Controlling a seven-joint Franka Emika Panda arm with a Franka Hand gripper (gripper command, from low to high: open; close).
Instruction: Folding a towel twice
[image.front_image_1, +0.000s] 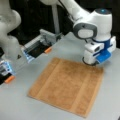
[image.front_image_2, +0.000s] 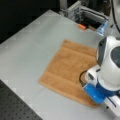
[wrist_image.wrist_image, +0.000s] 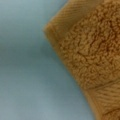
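Towel (image.front_image_1: 67, 86) lies flat and unfolded on the grey table (image.front_image_1: 25, 107), so we judge no fold is made yet; step in hand looks like reaching for a corner to start fold one. In a front view the arm's white and blue head sits low over the towel's corner at about 1 o'clock of the cloth, and the tool (image.front_image_1: 90, 62) is down at that corner. In a front view the same head covers the towel (image.front_image_2: 67, 65) at its 4 o'clock side, tool (image.front_image_2: 83, 78) right at the cloth. We cannot tell whether the tool is spread or pressed together; its tips are hidden. Wrist view shows no tool, only a towel (wrist_image.wrist_image: 92, 50) corner close up against the table (wrist_image.wrist_image: 25, 75).

We judge a first fold needs a firm pinch on one thin layer at the corner, without bunching.

Material: orange-brown terry, looped and fuzzy, with flatter ribbed woven bands near two opposite edges. Shape square, soft, limp. Table smooth, matte.
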